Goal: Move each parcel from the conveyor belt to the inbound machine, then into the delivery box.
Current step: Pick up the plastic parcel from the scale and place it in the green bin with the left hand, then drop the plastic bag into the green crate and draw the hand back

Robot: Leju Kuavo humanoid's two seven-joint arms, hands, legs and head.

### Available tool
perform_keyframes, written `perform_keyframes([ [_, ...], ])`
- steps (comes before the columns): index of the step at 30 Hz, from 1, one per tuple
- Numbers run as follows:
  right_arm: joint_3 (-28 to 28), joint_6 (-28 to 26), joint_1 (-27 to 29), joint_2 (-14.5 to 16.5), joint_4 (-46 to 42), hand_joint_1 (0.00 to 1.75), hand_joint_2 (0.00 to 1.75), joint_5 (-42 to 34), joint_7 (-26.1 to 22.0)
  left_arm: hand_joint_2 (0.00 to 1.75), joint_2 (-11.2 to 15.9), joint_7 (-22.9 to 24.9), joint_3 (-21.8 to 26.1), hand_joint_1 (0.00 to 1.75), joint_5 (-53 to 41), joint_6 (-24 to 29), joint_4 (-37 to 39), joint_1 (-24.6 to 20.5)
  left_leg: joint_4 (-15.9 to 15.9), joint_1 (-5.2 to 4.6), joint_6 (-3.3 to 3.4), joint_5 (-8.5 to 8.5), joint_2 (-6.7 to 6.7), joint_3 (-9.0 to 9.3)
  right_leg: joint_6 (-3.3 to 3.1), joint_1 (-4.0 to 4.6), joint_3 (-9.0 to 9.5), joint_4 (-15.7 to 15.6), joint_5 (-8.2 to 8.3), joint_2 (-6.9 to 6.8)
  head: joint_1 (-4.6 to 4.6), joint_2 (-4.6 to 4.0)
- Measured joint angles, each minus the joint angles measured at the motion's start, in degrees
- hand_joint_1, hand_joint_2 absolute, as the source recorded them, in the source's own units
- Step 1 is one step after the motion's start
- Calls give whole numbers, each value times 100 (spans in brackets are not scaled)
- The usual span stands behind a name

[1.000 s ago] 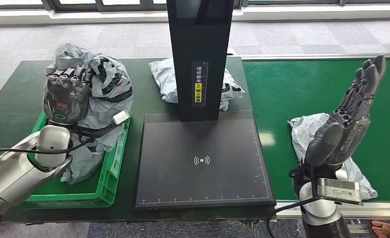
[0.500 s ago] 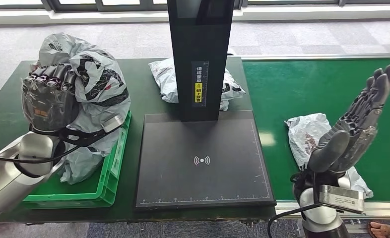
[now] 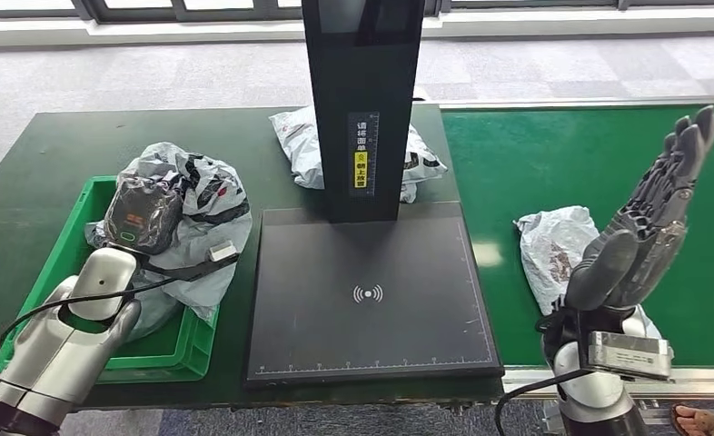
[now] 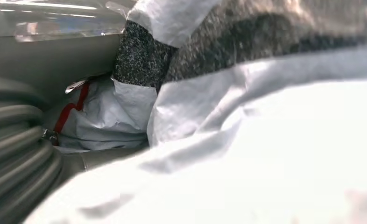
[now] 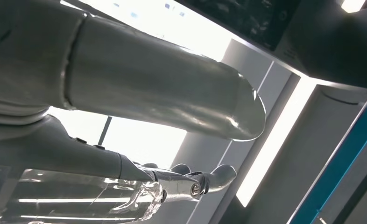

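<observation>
A crumpled grey parcel [image 3: 199, 218] with black print is held over the green delivery box [image 3: 54, 263] at the table's left. My left hand [image 3: 143, 214] is still moving with it, holding it, with its fingers buried in the folds. The left wrist view has the same parcel [image 4: 265, 140] pressed close to the camera. Another grey parcel [image 3: 558, 247] lies on the green conveyor belt [image 3: 553, 145]. My right hand [image 3: 646, 227] is raised upright just right of that parcel, open and holding nothing. The inbound machine's black platform [image 3: 371, 300] is bare.
The machine's black post [image 3: 362, 100] rises at the back of the platform, and a further grey parcel [image 3: 299, 145] lies behind it. A person's foot [image 3: 699, 420] is at the bottom right corner. The dark green table [image 3: 26, 173] surrounds the box.
My left hand has come down with the grey parcel over the box. My right hand stays raised and open, shifted only slightly.
</observation>
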Motion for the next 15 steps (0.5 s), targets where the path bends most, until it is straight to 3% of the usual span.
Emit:
perform_keyframes([
  [7, 0, 98, -50, -11, 5, 0, 0, -11, -31, 175, -158, 279, 438, 175, -5, -379, 331, 266, -3, 1, -5, -3, -6, 0, -6, 9, 2, 1, -4, -5, 1, 0],
  [12, 0, 214, -220, -11, 49, 0, 0, -3, 62, 175, 211, 1788, 103, 175, -5, -648, 582, 278, -5, 2, -10, -1, 8, 5, -10, 15, 1, 1, -2, 2, -1, 0],
  [15, 0, 223, -315, -9, 108, 0, 0, 14, 107, 175, 425, 2096, -130, 175, -5, -729, 763, 230, -5, 5, -15, 3, 0, 7, -11, 18, 6, 2, -3, -4, -1, 0],
])
